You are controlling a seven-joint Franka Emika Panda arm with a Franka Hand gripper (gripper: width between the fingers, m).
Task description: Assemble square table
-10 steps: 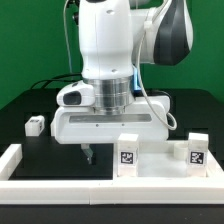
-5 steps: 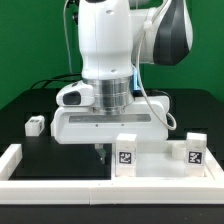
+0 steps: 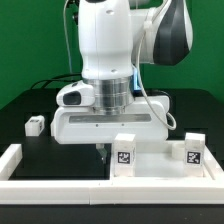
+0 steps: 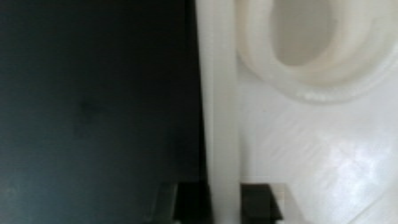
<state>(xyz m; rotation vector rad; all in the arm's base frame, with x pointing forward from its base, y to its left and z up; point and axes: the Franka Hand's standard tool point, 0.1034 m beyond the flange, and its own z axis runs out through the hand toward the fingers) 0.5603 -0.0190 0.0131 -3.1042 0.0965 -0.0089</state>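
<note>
White slab (image 4: 311, 150): thin rim pinched between fingers (image 4: 187, 200), likely because its full width outspans them.

The slab (image 3: 156, 167) is lying flat on the work surface (image 3: 45, 148), toward the exterior view's right, just behind the border wall (image 3: 60, 185). One leg (image 3: 126, 155) is standing by its left end and a second leg (image 3: 194, 151) by its right end. A third leg (image 3: 35, 125) is sitting well apart at the exterior view's left. The gripper (image 3: 100, 153) is hanging at the slab's left edge, straddling it beside a corner socket (image 4: 306, 45).
</note>
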